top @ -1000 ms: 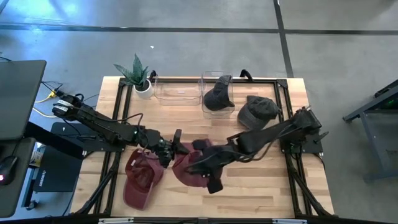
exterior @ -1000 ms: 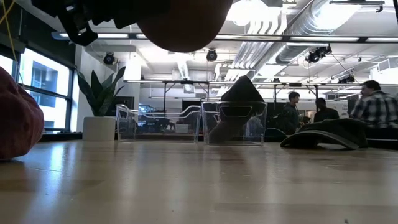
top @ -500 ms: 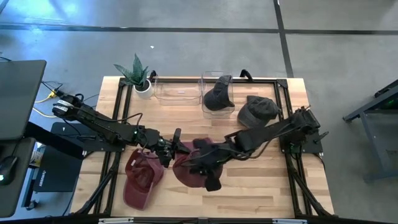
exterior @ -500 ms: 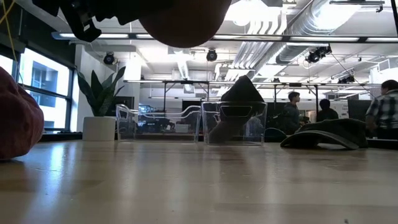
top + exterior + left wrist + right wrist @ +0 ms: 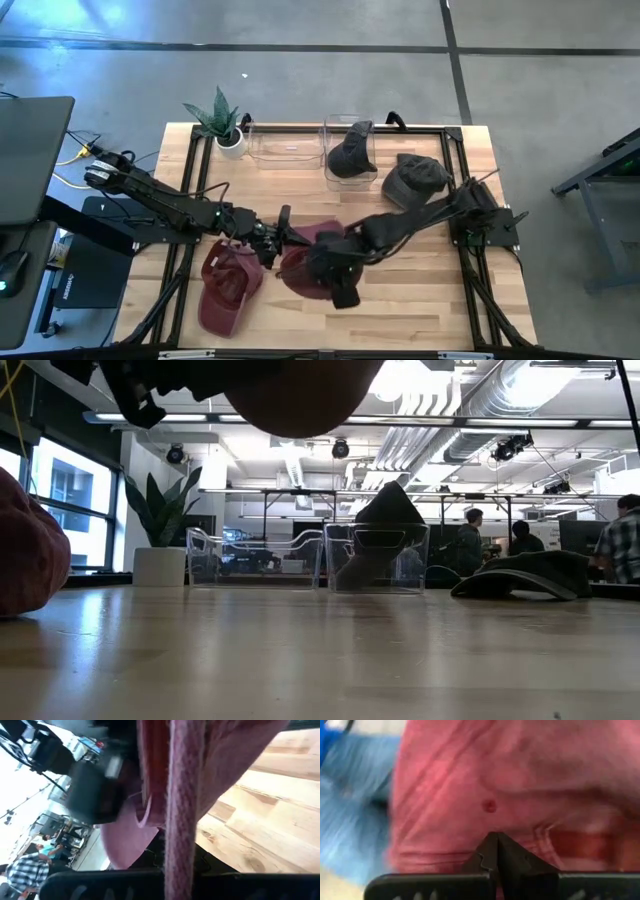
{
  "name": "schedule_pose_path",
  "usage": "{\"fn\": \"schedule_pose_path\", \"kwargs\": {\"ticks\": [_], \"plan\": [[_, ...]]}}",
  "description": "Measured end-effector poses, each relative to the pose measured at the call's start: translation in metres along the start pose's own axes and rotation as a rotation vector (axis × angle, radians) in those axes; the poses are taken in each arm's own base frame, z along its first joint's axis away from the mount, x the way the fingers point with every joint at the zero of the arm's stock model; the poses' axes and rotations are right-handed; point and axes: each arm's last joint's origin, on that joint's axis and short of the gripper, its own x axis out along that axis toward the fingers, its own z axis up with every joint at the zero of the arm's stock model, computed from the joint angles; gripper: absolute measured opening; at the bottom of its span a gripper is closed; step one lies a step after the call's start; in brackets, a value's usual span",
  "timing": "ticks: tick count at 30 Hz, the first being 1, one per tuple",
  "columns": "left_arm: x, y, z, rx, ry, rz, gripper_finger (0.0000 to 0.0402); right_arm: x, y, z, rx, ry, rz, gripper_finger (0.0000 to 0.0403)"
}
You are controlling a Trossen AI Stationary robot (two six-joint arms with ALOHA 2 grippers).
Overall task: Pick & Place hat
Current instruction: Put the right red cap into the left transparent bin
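Note:
A maroon hat [image 5: 300,270] hangs above the table's middle, between both grippers; in the low view its rounded crown [image 5: 300,400] is clear of the wood. My left gripper [image 5: 278,240] is shut at the hat's left side. My right gripper [image 5: 327,266] is shut over its right side. A second maroon hat [image 5: 228,285] lies on its crown near the front-left. A dark hat [image 5: 350,152] sits inside a clear bin [image 5: 349,125]. Another dark hat [image 5: 415,178] lies flat at the right. My left gripper [image 5: 175,860] pinches the maroon hat's thick stitched edge [image 5: 184,805] between its two fingers, coming level from the table's left. The edge runs straight out between the fingers, and the hat is lifted clear. My right gripper [image 5: 496,845] has its fingertips closed against the hat's cloth [image 5: 520,785], coming from the table's right. How much cloth lies between them is hidden by the fingers.
A potted plant [image 5: 222,125] stands at the far-left corner, next to a second clear bin [image 5: 285,148]. A black frame [image 5: 455,150] runs along the table's sides. People show in the room beyond the table [image 5: 470,540]. Bare wood [image 5: 420,300] lies at the front-right.
My right arm has moved lower, closing in on the held hat. The hat has stayed lifted and shifted slightly. My left gripper has kept its place.

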Motion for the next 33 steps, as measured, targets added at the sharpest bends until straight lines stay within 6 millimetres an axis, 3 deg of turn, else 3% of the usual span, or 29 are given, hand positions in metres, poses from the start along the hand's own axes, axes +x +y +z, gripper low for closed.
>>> {"fn": "schedule_pose_path", "kwargs": {"ticks": [2, 5, 15, 26, 33], "plan": [[0.0, -0.002, -0.001, 0.002, 0.009, -0.011, 0.0002, 0.013, -0.001, -0.003, -0.02, 0.052, 0.042, 0.0], [0.0, -0.002, -0.002, 0.002, 0.015, -0.005, 0.0002, 0.016, -0.003, -0.006, -0.051, 0.087, 0.048, 0.0], [0.0, 0.003, 0.001, -0.005, -0.003, 0.032, 0.0002, -0.043, 0.013, 0.019, -0.087, -0.109, -0.113, 0.0], [0.0, 0.002, 0.001, -0.017, -0.003, 0.024, 0.0002, -0.016, -0.002, 0.032, -0.168, -0.349, -0.266, 0.0], [0.0, 0.002, 0.001, -0.056, -0.001, 0.02, 0.0002, -0.03, 0.0, 0.031, -0.15, -0.31, -0.261, 0.0]]}}
